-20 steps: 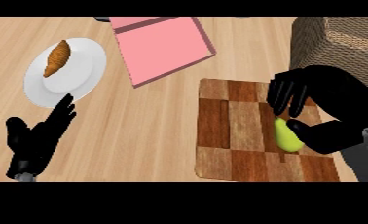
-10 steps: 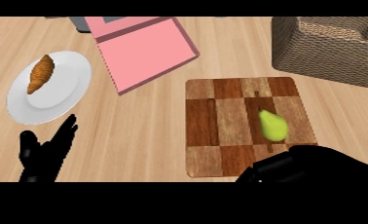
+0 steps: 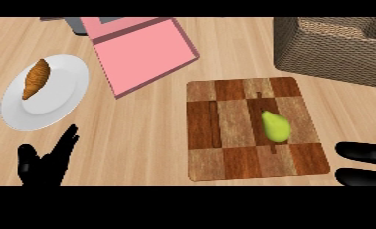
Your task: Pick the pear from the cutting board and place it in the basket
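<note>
A yellow-green pear [image 3: 275, 126] lies on the right half of the checkered wooden cutting board [image 3: 220, 133], with nothing touching it. The woven brown basket [image 3: 327, 46] stands at the upper right, beyond the board. Only the fingers of my right hand [image 3: 357, 159] show at the lower right edge, just right of the board's near corner and apart from the pear. My left hand [image 3: 46, 162] rests open at the lower left, fingers up.
A white plate [image 3: 62, 101] with a croissant [image 3: 35, 77] sits at the left. A pink object [image 3: 143, 54] lies tilted at the upper middle, with a grey object [image 3: 75, 24] behind it.
My right hand has pulled back from over the pear to the lower right edge. The pear stays on the board. The view has shifted slightly.
</note>
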